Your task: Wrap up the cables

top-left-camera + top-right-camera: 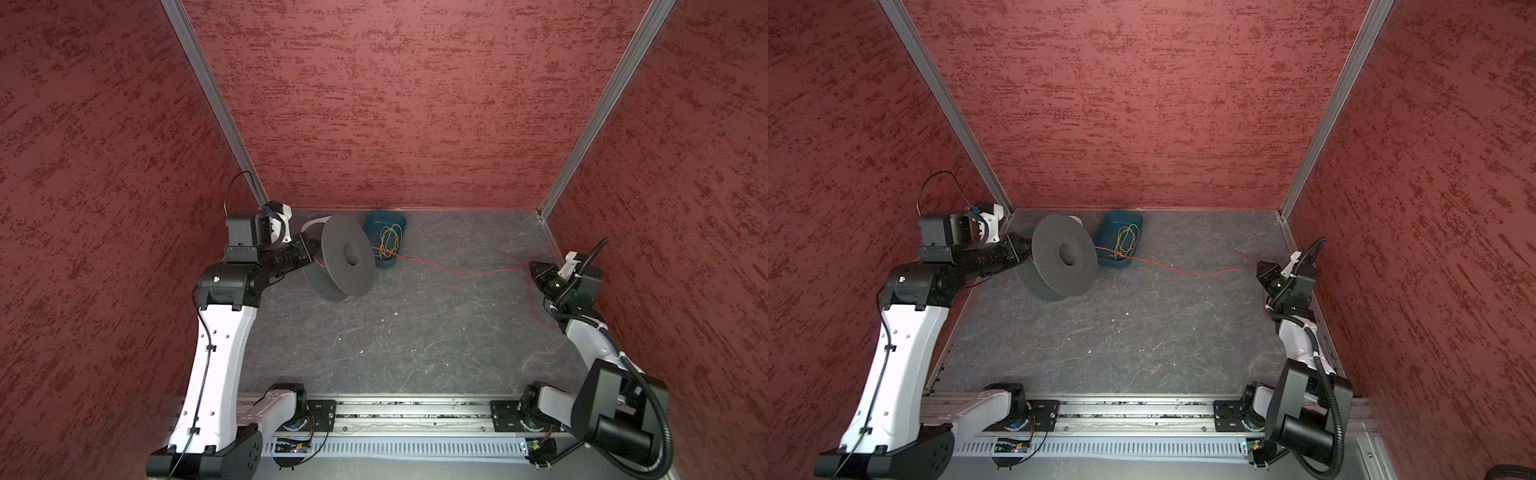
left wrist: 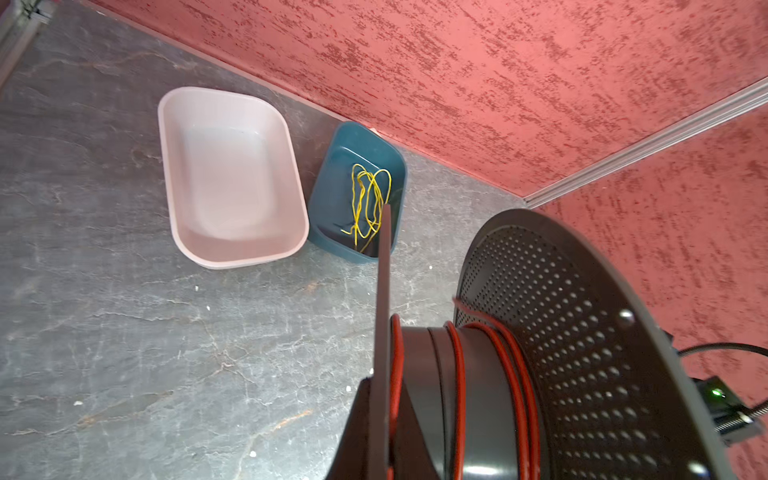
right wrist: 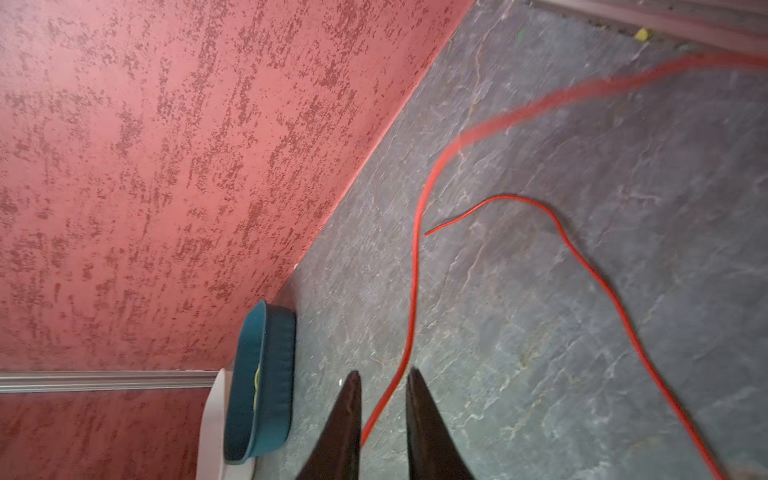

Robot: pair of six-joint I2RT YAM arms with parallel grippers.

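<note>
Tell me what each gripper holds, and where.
Left gripper grips the spool by its flange rim. Right gripper holds nothing; the cable passes between its open jaws.

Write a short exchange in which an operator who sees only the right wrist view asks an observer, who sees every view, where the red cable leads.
Operator: Where does the red cable between my fingers lead?
Observer: To a grey spool, with several turns wound on its hub.
Operator: What steadies that spool?
Observer: The left gripper, shut on the rim of one flange.
</note>
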